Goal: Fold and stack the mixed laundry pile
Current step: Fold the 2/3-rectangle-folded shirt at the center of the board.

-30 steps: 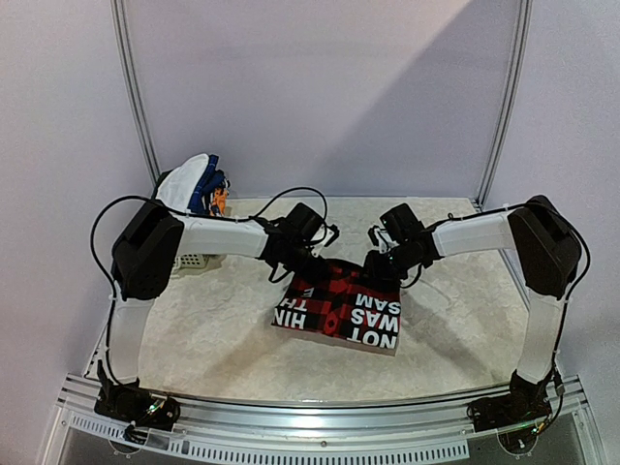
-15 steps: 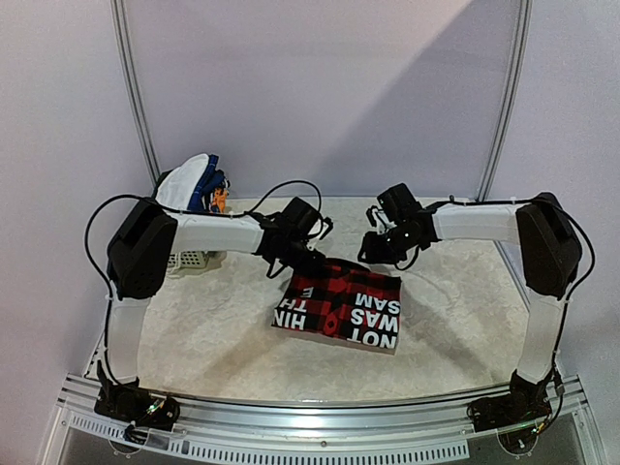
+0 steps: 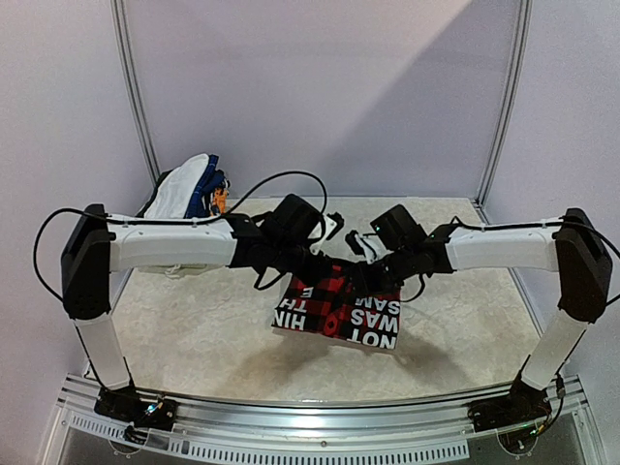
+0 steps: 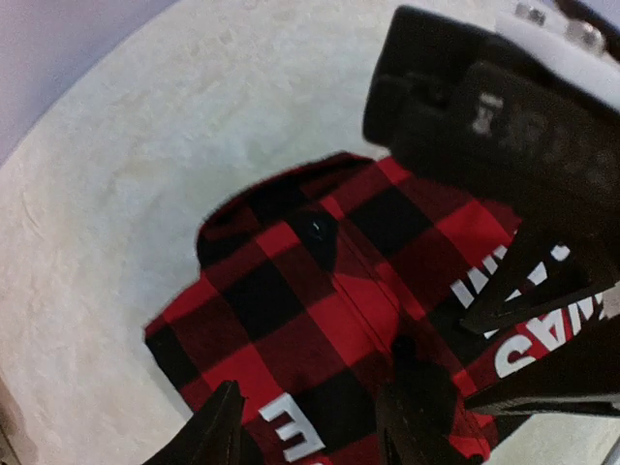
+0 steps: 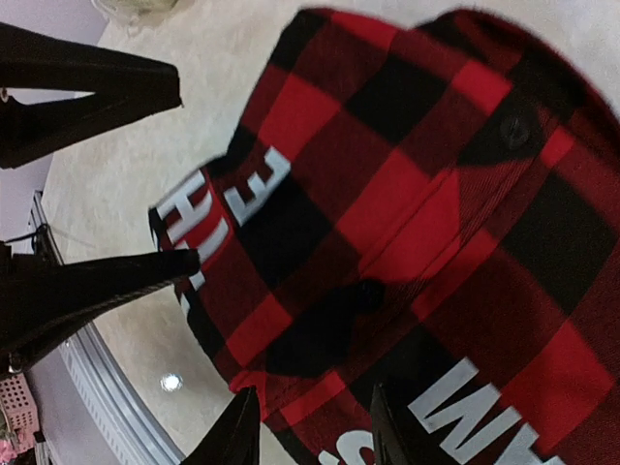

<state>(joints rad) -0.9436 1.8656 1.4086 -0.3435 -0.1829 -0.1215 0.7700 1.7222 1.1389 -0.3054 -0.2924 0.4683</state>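
- Folded red-and-black plaid shirt with white block lettering lies flat mid-table on the pale textured table.
- Left gripper: fingers apart above the shirt's far edge.
- Right gripper: fingers parted, held above the cloth.

Counter: cream, mottled, slightly crinkled surface, reaching back to the wall. Ribbed aluminium rail runs along its near edge. Two thin metal uprights, left and right, rise from the back corners and lean outward. Back wall is plain pale lavender. A corner of the white lattice basket shows at the right wrist view's edge.
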